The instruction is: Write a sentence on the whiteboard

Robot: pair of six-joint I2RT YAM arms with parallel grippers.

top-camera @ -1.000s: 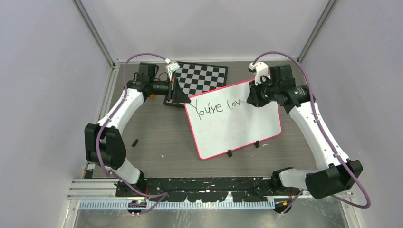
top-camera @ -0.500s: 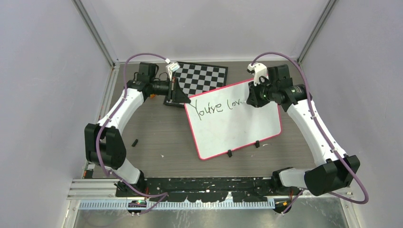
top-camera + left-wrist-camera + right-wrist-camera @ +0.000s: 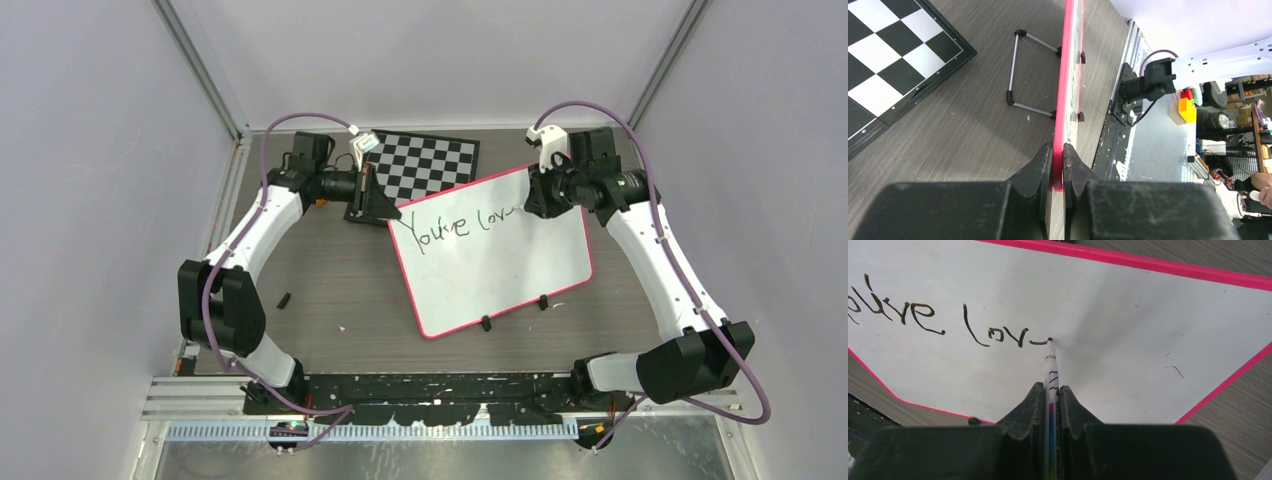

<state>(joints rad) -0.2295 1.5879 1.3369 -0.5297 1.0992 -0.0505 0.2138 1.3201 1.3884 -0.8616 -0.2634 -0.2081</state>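
handwritten sentence (image 3: pixel 455 226) on whiteboard (image 3: pixel 500 275), reads "You're lov", trailing stroke after

Tilted pink-framed whiteboard (image 3: pixel 500 270), sentence (image 3: pixel 455 225) reading "You're lov"

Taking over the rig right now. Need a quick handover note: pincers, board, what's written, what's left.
Left pincer: shut on the pink edge of the whiteboard at its far-left corner, steadying it.
Right pincer: shut on a marker, with the tip at the end of the last stroke, apparently on the surface.
Whiteboard: mid-table at an angle, just in front of the checkerboard.
Done: the sentence reads "You're lov" plus a short stroke.
Left: finish that word and write the rest. The lower part of the board is blank.
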